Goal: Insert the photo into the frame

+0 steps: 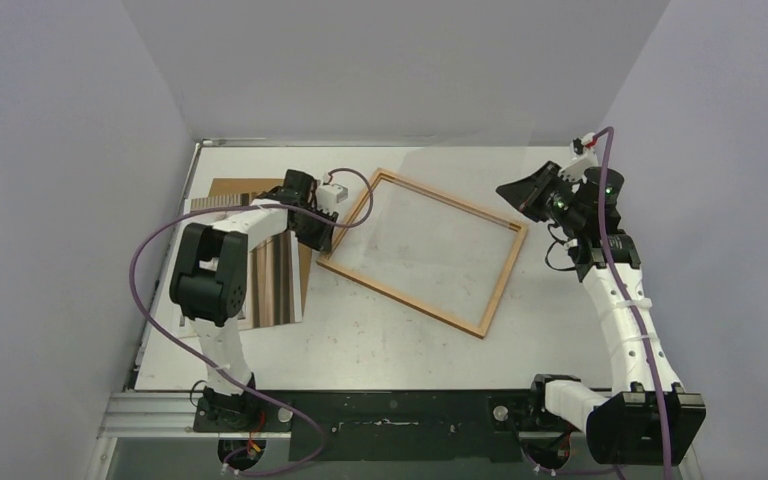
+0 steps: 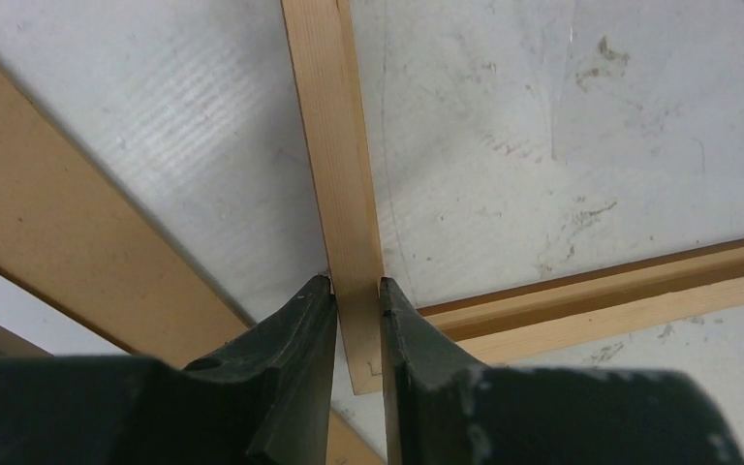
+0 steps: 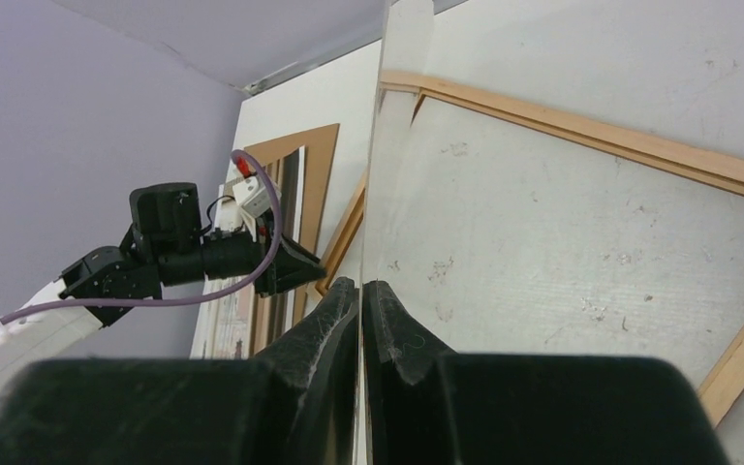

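The frame (image 1: 400,298), a light-brown wooden rectangle, lies tilted on the table's middle. My left gripper (image 1: 322,235) is shut on its left border near the corner; the left wrist view shows the fingers (image 2: 315,310) pinching the wooden bar (image 2: 334,145). My right gripper (image 1: 510,190) is beside the frame's right corner, shut on a thin clear sheet (image 3: 402,58) seen edge-on, raised over the frame (image 3: 591,136). The photo (image 1: 275,285) lies face up, striped, at the left under the left arm.
A brown fibreboard sheet (image 1: 232,188) lies at the back left, partly under the photo. It also shows in the left wrist view (image 2: 58,223). Grey walls close in the table on three sides. The left arm's purple cable loops over the left side.
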